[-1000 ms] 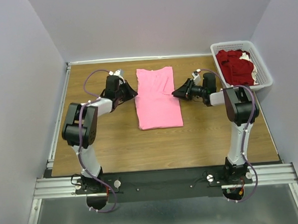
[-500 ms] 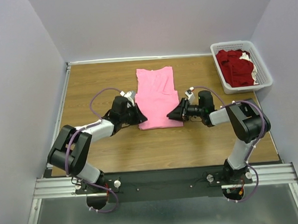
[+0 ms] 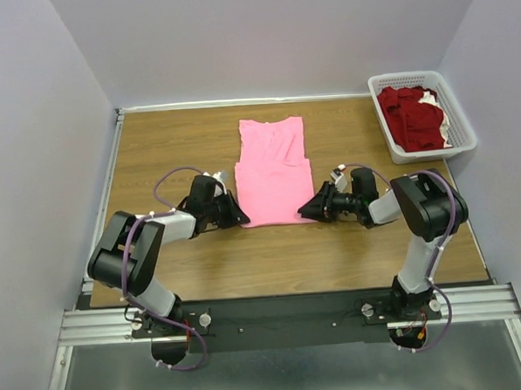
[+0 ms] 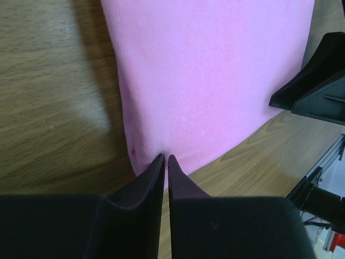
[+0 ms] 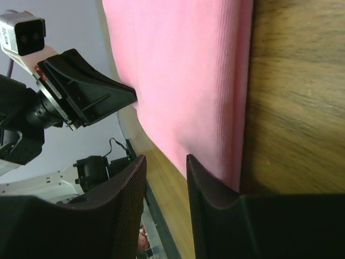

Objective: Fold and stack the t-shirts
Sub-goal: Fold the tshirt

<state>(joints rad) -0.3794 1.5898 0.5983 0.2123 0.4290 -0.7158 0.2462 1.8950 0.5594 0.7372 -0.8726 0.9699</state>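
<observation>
The bright pink t-shirt [image 3: 272, 172], folded into a long strip, lies flat mid-table. My left gripper [image 3: 240, 217] is low at its near left corner. In the left wrist view the jaws [image 4: 166, 157] are shut, with nothing between them and the tips at the pink hem. My right gripper [image 3: 308, 212] sits at the near right corner. Its jaws [image 5: 166, 158] stand open: one finger [image 5: 200, 178] rests against the pink t-shirt's edge [image 5: 183, 70], and wood shows in the gap. Dark red t-shirts [image 3: 412, 117] are heaped in the basket.
The white lattice basket [image 3: 464, 137] stands at the back right corner of the wooden table [image 3: 170, 138]. Grey walls close in the left, back and right. The metal rail [image 3: 284, 312] with both arm bases runs along the near edge.
Both grippers have come from the shirt's middle sides toward me, down to its near corners. The left one is shut and empty at the hem.
</observation>
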